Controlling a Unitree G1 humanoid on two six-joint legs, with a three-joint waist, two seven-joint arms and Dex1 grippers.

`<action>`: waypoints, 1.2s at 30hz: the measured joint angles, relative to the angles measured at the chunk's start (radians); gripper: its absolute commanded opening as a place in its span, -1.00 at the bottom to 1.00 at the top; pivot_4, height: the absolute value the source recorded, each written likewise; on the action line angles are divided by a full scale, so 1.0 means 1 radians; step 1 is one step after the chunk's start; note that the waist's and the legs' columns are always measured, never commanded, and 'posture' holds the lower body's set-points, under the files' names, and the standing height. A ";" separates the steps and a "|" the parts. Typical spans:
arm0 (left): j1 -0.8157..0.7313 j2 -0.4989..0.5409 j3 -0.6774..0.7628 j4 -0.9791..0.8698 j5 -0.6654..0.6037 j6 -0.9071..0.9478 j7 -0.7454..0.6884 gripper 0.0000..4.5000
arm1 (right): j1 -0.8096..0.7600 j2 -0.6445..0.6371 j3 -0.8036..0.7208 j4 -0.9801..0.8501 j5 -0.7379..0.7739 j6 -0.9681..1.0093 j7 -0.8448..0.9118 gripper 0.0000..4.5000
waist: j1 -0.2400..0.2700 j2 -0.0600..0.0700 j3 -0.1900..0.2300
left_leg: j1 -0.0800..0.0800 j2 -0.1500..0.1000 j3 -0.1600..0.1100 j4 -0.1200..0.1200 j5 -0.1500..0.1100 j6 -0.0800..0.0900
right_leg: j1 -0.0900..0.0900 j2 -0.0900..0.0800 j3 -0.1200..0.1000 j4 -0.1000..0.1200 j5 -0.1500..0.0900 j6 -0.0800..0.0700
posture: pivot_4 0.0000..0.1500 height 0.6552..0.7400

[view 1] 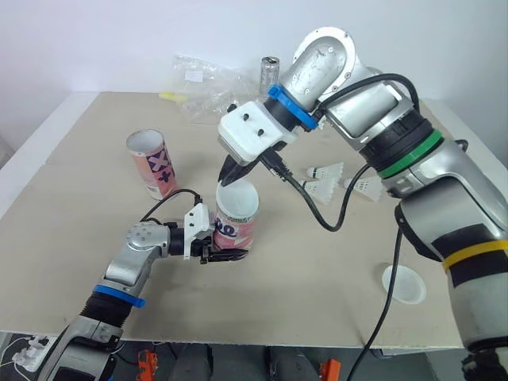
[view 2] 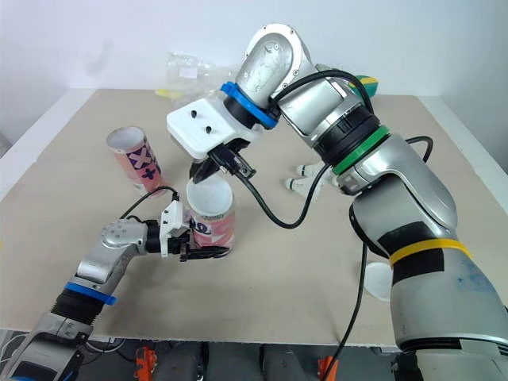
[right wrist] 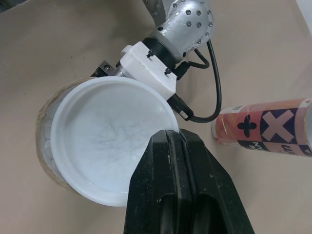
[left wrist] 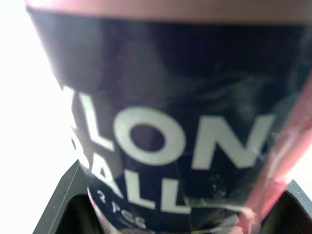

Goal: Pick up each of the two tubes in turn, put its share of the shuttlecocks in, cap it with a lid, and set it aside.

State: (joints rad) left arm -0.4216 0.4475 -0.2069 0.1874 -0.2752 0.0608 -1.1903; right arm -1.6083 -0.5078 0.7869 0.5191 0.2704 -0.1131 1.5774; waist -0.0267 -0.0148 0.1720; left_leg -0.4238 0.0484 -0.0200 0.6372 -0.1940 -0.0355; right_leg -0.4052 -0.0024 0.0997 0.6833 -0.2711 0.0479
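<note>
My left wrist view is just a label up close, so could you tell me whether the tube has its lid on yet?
Observer: Not seated: the right gripper pinches a white lid by its rim, askew over the mouth of the tube.
Operator: Thank you. Is the tube upright?
Observer: Yes, upright, with the left gripper clamped near its base.
Operator: Where is the other tube, please?
Observer: The other tube stands open, farther back to the robot's left.
</note>
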 measured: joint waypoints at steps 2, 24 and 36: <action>0.000 0.001 0.000 0.000 0.000 0.000 -0.001 0.25 | -0.003 -0.001 0.000 0.000 0.001 -0.002 0.000 -0.96 | 0.000 0.000 0.000 | 0.000 0.000 0.000 0.000 0.000 0.000 | 0.000 0.000 0.000 0.000 0.000 0.000 | 1.00 0.61; 0.009 0.004 0.008 -0.002 -0.004 0.001 -0.002 0.25 | 0.060 -0.017 0.029 -0.071 -0.003 0.025 0.001 -0.96 | -0.006 0.001 -0.001 | 0.001 0.001 0.000 0.000 0.000 0.000 | 0.000 0.001 -0.001 0.000 0.000 -0.001 | 1.00 0.61; 0.008 0.003 0.008 -0.001 -0.004 0.001 -0.001 0.25 | 0.032 0.005 0.029 -0.016 -0.022 0.000 0.001 -0.96 | -0.006 0.001 -0.001 | 0.001 0.001 0.000 0.000 0.000 0.000 | 0.000 0.001 0.000 0.000 0.000 0.000 | 1.00 0.61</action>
State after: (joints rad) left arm -0.4134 0.4506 -0.1989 0.1862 -0.2791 0.0614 -1.1913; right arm -1.5764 -0.5029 0.8157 0.5034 0.2482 -0.1129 1.5782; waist -0.0331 -0.0140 0.1713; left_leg -0.4229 0.0492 -0.0199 0.6368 -0.1940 -0.0355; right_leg -0.4049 -0.0019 0.0992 0.6836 -0.2715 0.0475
